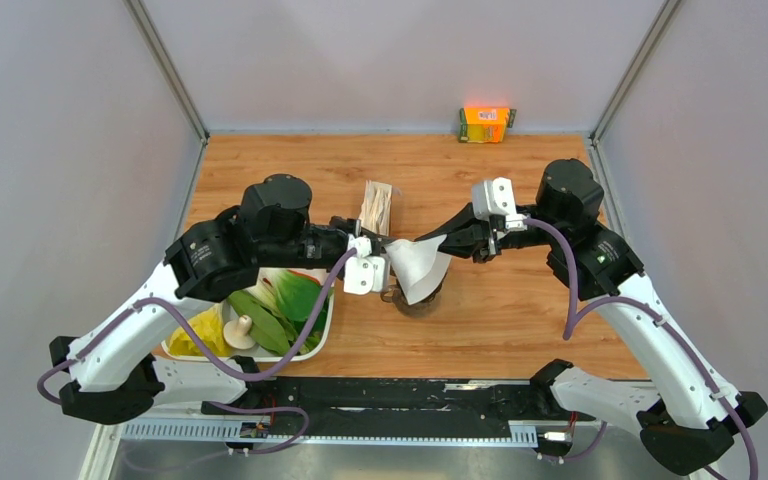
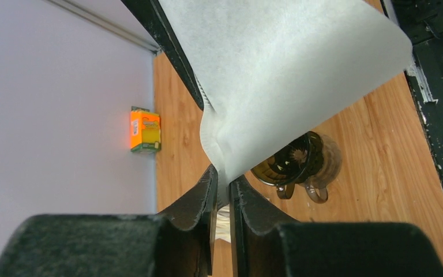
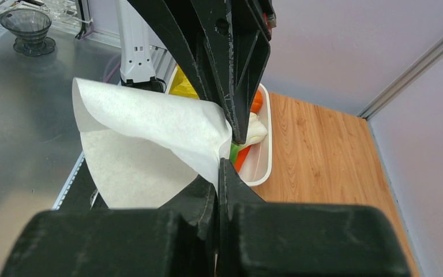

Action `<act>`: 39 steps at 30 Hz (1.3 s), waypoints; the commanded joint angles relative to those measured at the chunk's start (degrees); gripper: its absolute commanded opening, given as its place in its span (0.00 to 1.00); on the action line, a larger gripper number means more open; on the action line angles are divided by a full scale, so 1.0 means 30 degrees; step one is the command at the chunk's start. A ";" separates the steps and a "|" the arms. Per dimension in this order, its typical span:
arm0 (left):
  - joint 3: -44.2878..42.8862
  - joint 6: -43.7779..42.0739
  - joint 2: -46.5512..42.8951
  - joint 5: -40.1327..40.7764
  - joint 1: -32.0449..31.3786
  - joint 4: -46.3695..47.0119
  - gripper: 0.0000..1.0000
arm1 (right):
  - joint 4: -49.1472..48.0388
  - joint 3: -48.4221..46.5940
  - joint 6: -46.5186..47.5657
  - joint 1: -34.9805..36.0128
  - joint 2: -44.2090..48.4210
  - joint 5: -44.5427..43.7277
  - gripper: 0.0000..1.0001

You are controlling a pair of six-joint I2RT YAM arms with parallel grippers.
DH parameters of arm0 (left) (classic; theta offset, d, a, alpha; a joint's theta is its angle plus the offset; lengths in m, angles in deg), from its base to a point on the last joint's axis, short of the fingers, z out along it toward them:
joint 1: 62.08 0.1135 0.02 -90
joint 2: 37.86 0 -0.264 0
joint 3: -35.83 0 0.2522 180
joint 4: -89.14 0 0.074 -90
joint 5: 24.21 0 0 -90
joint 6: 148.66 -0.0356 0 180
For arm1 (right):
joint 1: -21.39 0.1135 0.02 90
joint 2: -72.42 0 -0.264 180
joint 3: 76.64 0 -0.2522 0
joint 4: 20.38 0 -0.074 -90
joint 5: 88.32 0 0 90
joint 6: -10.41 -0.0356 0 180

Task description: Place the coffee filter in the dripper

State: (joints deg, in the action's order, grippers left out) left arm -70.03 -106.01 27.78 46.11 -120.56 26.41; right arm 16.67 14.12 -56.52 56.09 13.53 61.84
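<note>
Both the left gripper and right gripper pinch the coffee filter, whose sheet half-hides the dripper from above, though the left wrist sees it plainly.

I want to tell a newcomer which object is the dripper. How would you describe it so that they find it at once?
Start at the wooden table; near its middle a white coffee filter is held in the air. Just beneath it stands the dripper. It is the only dark brown, see-through funnel there, unlike the cream filter packet behind it.
</note>
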 commanded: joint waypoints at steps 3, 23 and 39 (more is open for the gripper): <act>0.0389 0.0422 -0.0807 0.0305 -0.0107 0.1038 0.07 | -0.0120 -0.0748 0.0505 0.0090 0.0523 -0.0037 0.09; 0.1045 0.5261 -0.1010 0.0371 0.0075 0.3083 0.00 | 0.0955 -0.1966 0.2187 0.0856 0.0129 -0.3418 0.69; 0.0139 0.7838 -0.0489 -0.2529 0.1351 0.2665 0.00 | 0.1284 -0.2358 0.4312 0.2731 -0.0086 -0.8283 0.32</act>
State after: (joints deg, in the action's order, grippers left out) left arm -67.27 -84.64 26.39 42.46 -117.13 34.06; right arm 20.65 10.27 -45.68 64.02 13.31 43.30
